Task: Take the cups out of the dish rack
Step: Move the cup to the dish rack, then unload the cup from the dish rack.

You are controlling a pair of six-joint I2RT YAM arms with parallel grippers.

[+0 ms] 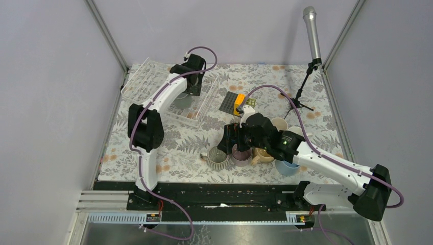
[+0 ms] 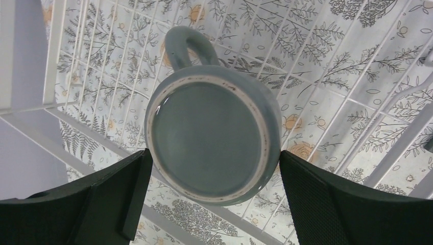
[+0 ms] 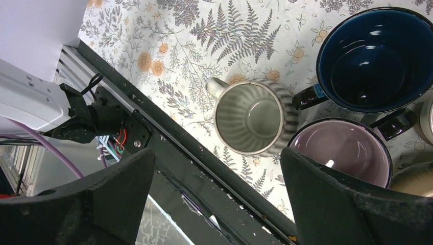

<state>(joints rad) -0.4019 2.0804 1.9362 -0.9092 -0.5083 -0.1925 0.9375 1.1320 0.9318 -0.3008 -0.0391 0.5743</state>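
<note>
Bright, even, diffuse light from overhead fills all three views. Shadows on the desk point(image 1: 178, 148) are faint and soft-edged. In the top view the wide lens splays the walls outward past the desk's far corners. White glints sit on the glossy insides of the navy mug point(image 3: 375, 58) and the mauve mug point(image 3: 339, 150). The light blue mug point(image 2: 212, 135) is sharp, while the dish rack point(image 2: 53, 56) bars beside it wash out white. The dark fingers point(image 2: 97, 209) of the left gripper point(image 2: 214, 155) and of the right gripper point(image 3: 217, 153) sit close to the lens — slightly soft, with little detail.
</note>
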